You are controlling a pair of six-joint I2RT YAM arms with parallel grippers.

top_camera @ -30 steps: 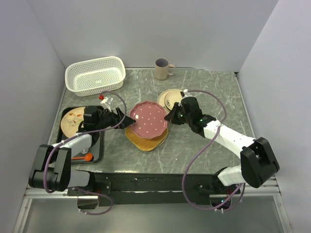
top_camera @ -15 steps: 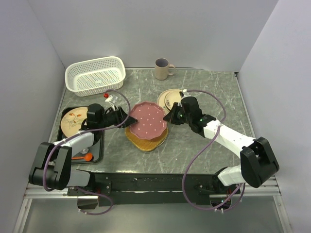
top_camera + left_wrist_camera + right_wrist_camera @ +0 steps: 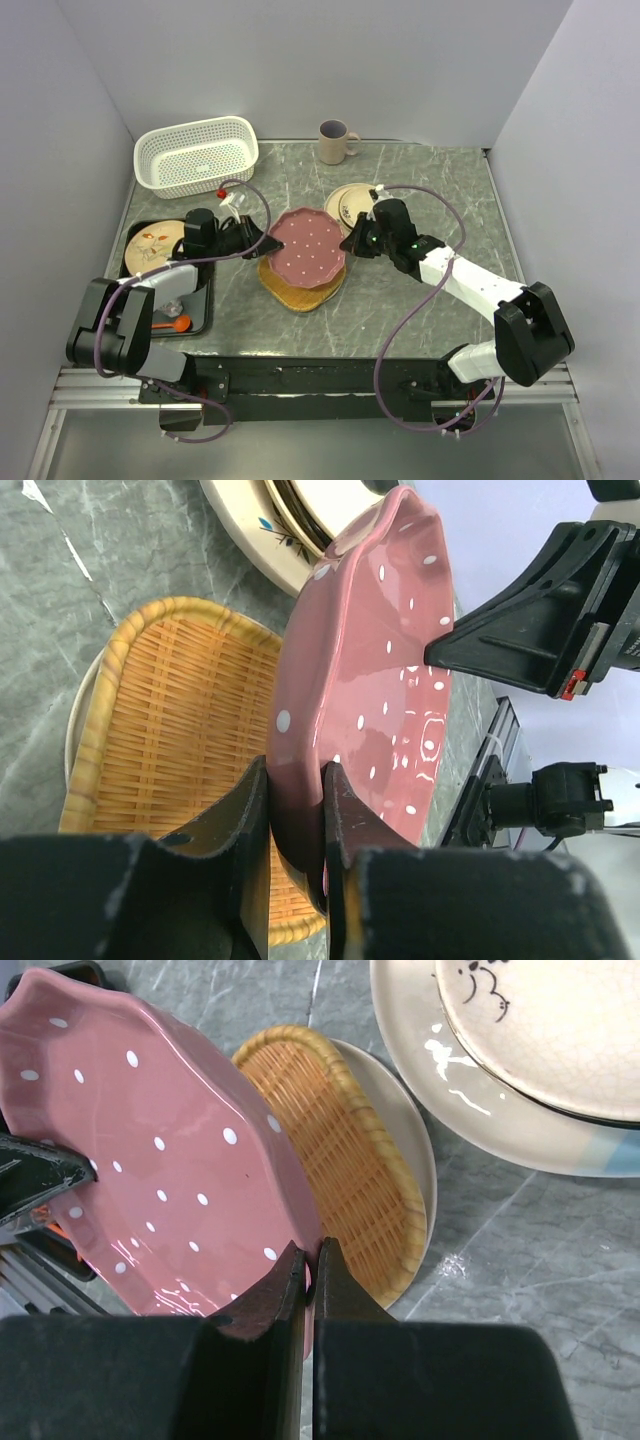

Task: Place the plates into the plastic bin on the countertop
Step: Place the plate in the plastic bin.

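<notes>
A pink plate with white dots (image 3: 305, 248) is tilted above a tan-orange woven plate (image 3: 300, 292) in the middle of the countertop (image 3: 430, 180). My left gripper (image 3: 262, 243) (image 3: 296, 772) is shut on the plate's left rim. My right gripper (image 3: 347, 243) (image 3: 308, 1252) pinches its right rim. In the left wrist view the pink plate (image 3: 370, 680) stands edge-up over the woven plate (image 3: 170, 720). Cream plates (image 3: 350, 204) (image 3: 540, 1060) are stacked at the right. A half-pink twig plate (image 3: 152, 245) lies at the left. The white plastic bin (image 3: 197, 155) stands empty at the back left.
A beige mug (image 3: 335, 142) stands at the back centre. A flat black tray (image 3: 206, 300) at the left holds the twig plate and an orange spoon (image 3: 172, 323). White walls close in the countertop on three sides.
My left gripper has closed from wide open onto the pink plate's left rim, sliding slightly right. The right gripper and the plate have hardly moved.
</notes>
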